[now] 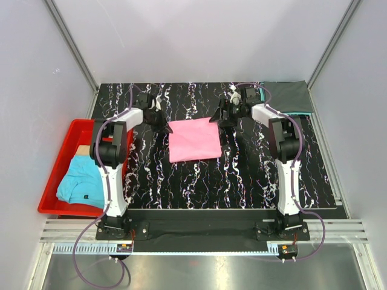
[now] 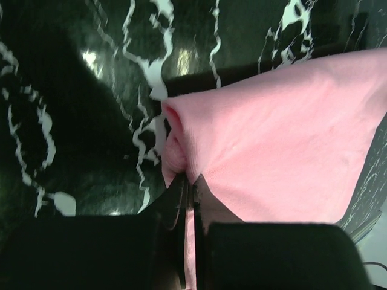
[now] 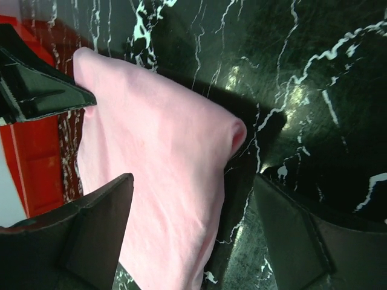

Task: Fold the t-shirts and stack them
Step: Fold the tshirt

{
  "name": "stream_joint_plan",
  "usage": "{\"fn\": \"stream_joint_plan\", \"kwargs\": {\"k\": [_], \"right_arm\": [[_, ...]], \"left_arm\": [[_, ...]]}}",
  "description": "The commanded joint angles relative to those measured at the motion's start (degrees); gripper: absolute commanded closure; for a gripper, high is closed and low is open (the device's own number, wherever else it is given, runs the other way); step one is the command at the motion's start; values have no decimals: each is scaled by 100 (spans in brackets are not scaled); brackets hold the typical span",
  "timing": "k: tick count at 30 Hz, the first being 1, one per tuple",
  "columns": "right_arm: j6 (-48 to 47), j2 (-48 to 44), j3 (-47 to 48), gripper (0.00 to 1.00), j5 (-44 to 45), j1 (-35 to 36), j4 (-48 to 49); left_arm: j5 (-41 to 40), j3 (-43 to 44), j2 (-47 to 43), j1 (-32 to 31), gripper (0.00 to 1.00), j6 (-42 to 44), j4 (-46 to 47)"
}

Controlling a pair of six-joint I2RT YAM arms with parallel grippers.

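The bright pink t-shirt (image 1: 193,139) lies folded into a rectangle in the middle of the black marbled table. My left gripper (image 1: 162,124) is at its far left corner, shut on the pink cloth (image 2: 272,139), which is pinched between the jaws. My right gripper (image 1: 221,118) is at the far right corner, open, its fingers (image 3: 97,217) spread over the shirt's edge (image 3: 169,181) without holding it. A dark grey shirt (image 1: 289,96) lies folded on teal cloth at the far right corner. A light blue shirt with a small dark mark (image 1: 81,181) lies crumpled in the red bin.
The red plastic bin (image 1: 51,181) stands on the table's left end, beside the left arm. The table (image 1: 242,175) is walled by pale panels at the back and sides. The left gripper's fingers (image 3: 36,90) show in the right wrist view.
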Motion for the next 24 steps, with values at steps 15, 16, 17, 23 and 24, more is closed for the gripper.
{"fn": "stream_joint_plan", "kwargs": {"k": [15,16,17,23,24], "right_arm": [[727,69,-253,5,1643,130,-200],[770,183,-200,5,1599,130,-253],[771,245,-52,5,1563,130,-314],[780,430,127,5,1449,148,-894],[814,404,74,5,1397,148,-912]], "left_arm": [[426,2593,1804,23,96,879,-1441],[435,2637,1848,32,96,897,-1460],[435,2681,1857,32,96,888,-1477],[444,2804,1936,49,95,704,-1495],[452,2813,1954,49,95,660,-1521]]}}
